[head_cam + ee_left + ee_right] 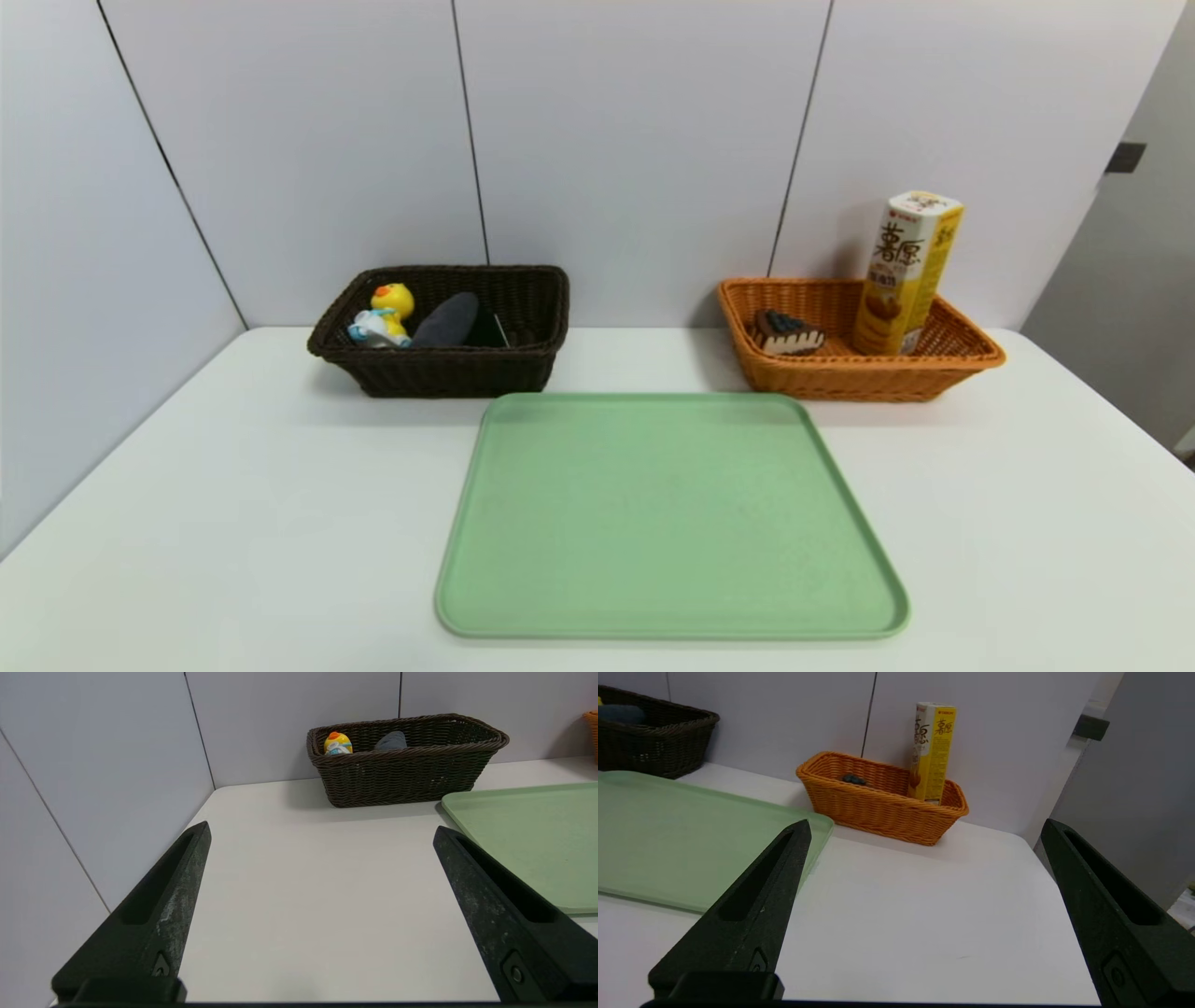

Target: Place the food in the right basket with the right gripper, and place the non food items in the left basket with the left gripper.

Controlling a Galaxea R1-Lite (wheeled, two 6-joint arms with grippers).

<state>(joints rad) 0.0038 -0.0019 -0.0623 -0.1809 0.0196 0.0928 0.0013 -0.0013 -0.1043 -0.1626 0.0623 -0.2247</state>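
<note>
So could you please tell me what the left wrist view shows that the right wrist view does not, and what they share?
Only the left wrist view shows the yellow duck toy sitting in the dark brown basket, with the open, empty left hand pulled back over bare table. Only the right wrist view shows the tall snack box standing in the orange basket, the blueberries of the cake wedge peeking over its rim, and the open, empty right hand. Both show the green tray, the grey rolled cloth and the white table.
</note>
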